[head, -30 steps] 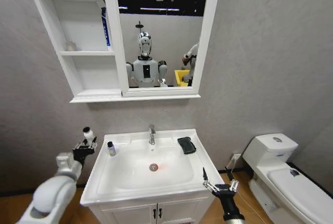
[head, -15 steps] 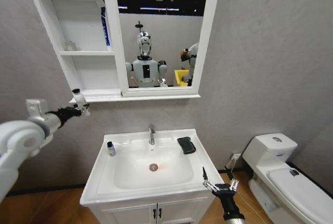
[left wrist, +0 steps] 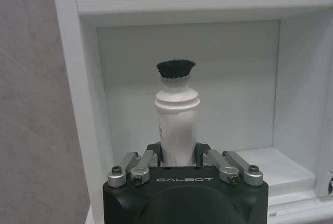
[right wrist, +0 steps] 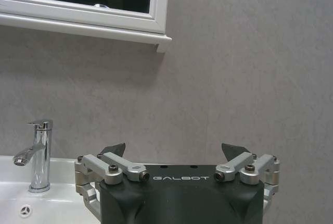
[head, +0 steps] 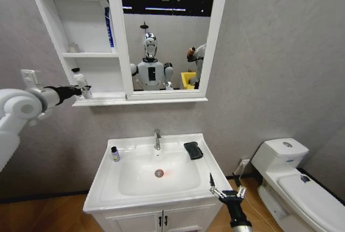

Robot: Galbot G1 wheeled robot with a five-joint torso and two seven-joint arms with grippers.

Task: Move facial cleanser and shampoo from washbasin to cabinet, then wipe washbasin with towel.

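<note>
At the mouth of the cabinet's (head: 86, 32) lowest shelf, the left gripper (head: 81, 89) pinches a white bottle (left wrist: 177, 130) upright (black cap on top). Down on the washbasin (head: 156, 181) a small dark-capped bottle (head: 115, 154) stands left of the tap (head: 157, 139), the towel (head: 193, 150) right. Low by the basin's front corner, the right gripper (head: 226, 191) hangs spread.

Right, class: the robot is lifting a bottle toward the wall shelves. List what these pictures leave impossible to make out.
- White plastic bottle with dark cap: its label text is too small, and the left gripper covers its base in the left wrist view.
- Small dark-capped bottle on the white ceramic washbasin: label too small in the head view.
- Blue-labelled tube on the white wall cabinet: label text too small in the head view.
- Right gripper: arm cut off by the frame edge.
</note>
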